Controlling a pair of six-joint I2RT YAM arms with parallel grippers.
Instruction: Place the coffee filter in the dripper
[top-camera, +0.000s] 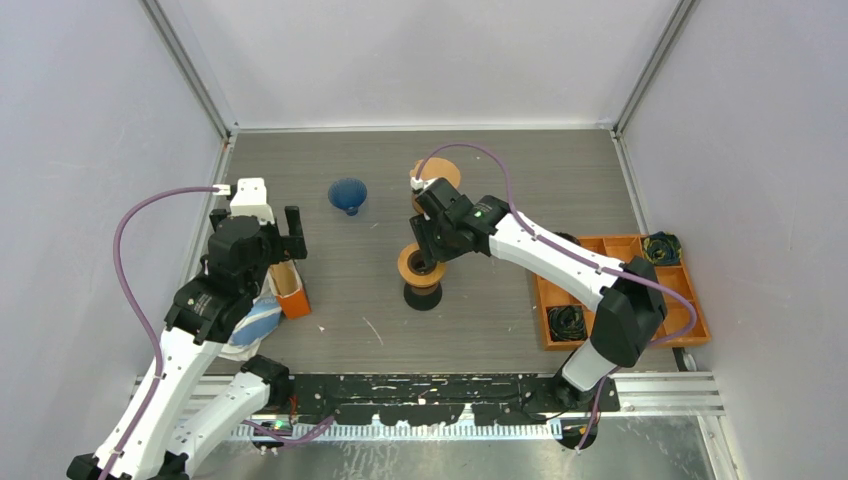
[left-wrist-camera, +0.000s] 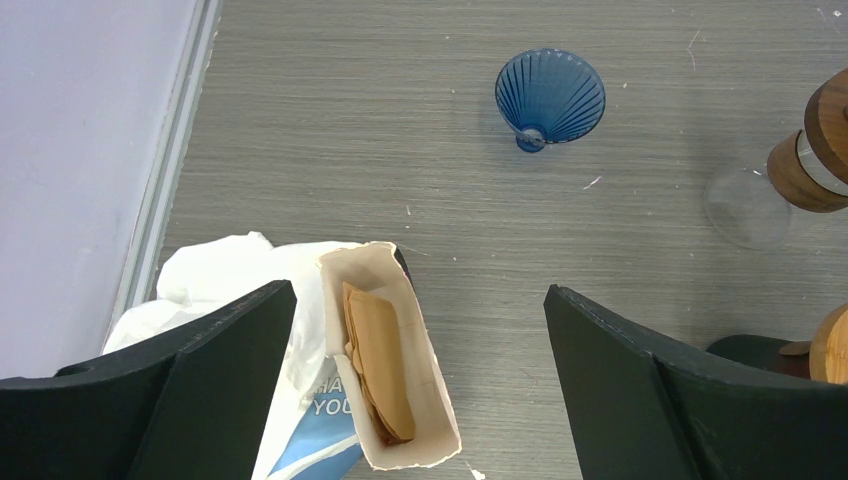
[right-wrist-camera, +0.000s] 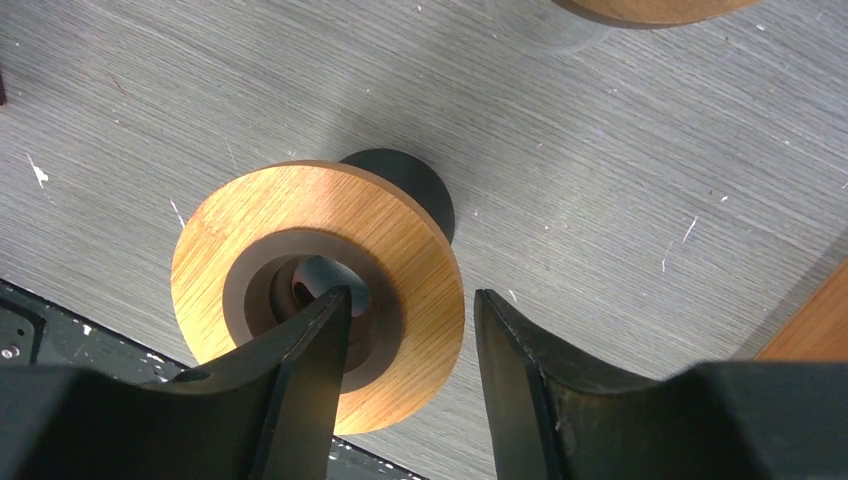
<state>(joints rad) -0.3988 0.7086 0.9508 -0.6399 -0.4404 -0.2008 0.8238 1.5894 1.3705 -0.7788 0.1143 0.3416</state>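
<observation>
The blue ribbed dripper (top-camera: 347, 193) (left-wrist-camera: 550, 97) stands upright on the grey table, apart from both arms. Brown coffee filters (left-wrist-camera: 380, 345) stand stacked in an open paper box (top-camera: 290, 290) at the left. My left gripper (top-camera: 258, 238) (left-wrist-camera: 418, 290) hovers above that box, open wide and holding nothing. My right gripper (top-camera: 428, 255) (right-wrist-camera: 412, 296) is open astride the rim of a wooden ring stand (top-camera: 420, 268) (right-wrist-camera: 250, 220). One finger reaches into the ring's hole; the other stands outside with a gap to the rim.
The ring sits on a black round base (top-camera: 422, 297) (right-wrist-camera: 410, 175). A glass carafe with a wooden collar (top-camera: 437, 175) (left-wrist-camera: 810, 150) stands behind it. A white and blue bag (top-camera: 255, 325) (left-wrist-camera: 220, 270) lies by the filter box. An orange compartment tray (top-camera: 690, 300) is at the right.
</observation>
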